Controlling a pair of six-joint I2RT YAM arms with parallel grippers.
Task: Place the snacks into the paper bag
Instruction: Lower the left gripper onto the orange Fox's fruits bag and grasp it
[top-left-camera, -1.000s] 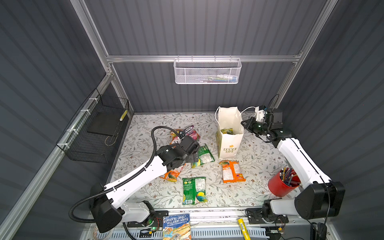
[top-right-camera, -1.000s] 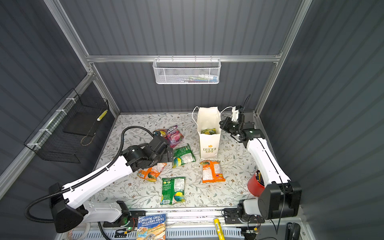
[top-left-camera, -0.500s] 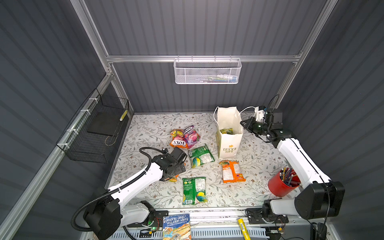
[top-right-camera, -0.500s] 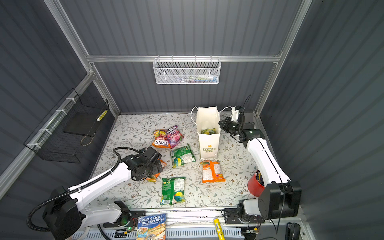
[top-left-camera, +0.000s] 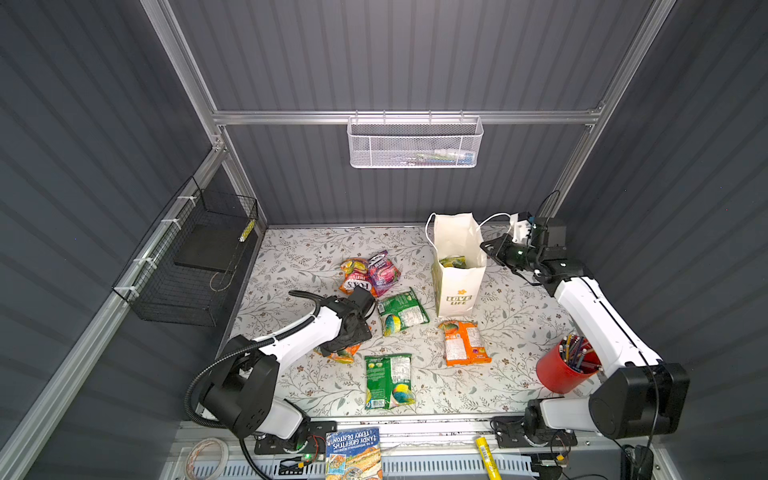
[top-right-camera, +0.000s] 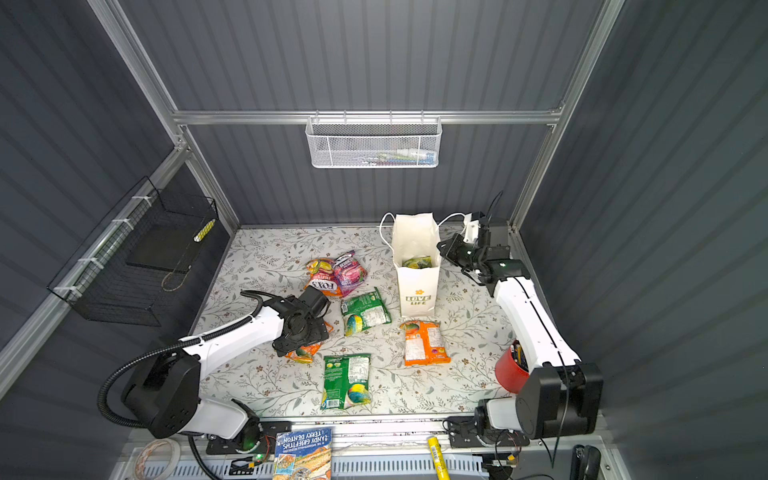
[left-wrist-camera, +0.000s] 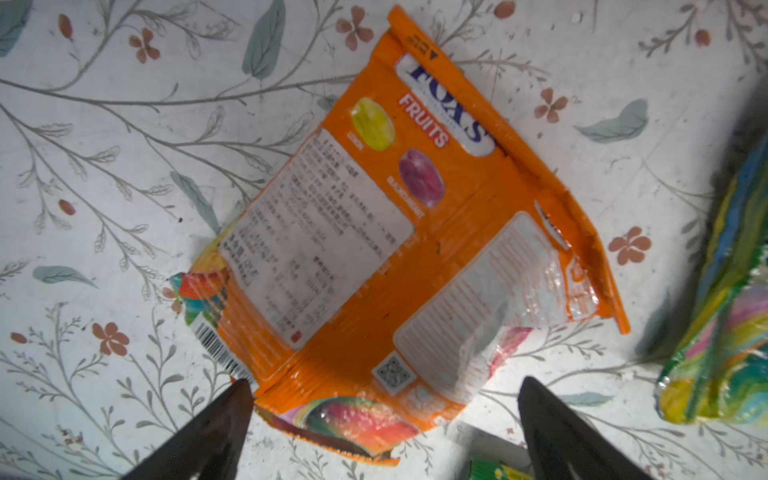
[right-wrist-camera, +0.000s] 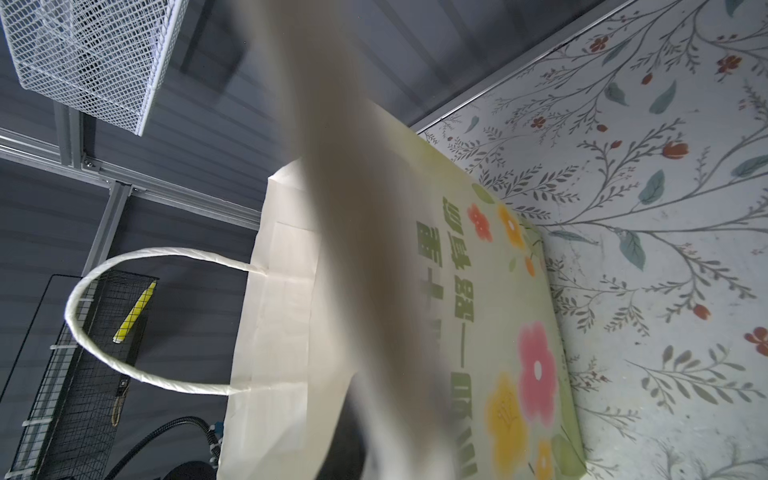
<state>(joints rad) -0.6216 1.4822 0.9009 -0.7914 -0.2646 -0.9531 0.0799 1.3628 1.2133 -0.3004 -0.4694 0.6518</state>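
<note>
Nearest us on the worktop the front green packet lies flat, and the right-hand orange packet sits a little further in; nothing touches either.

Next comes the left pincer, wide open and holding nothing, low over the orange FRUITS packet. Its fingertips straddle the barcode end, and the packet lies askew between them. We judge that the grasp is the step in hand, and here is the first risk. Closing on a skewed, crinkly foil corner could pinch only the seam, so the packet slides out or swings on the way up. The middle green packet lies just beside it, and a wide jaw could snag that edge and drag it along.

Further in, the far orange packet and the magenta packet overlap, clear of the pincer.

At the back the paper bag stands upright, mouth open, with one greenish packet already inside; at least six lie out on the worktop. The right pincer is closed at the bag's right rim, seemingly clamping the paper to hold the mouth open, though its tips are hidden. If that hold tugs or slackens, the light bag could tip or fold shut. A packet carried flat could also catch on the narrow rim. The red pencil cup stands close to the right arm and could be knocked.
</note>
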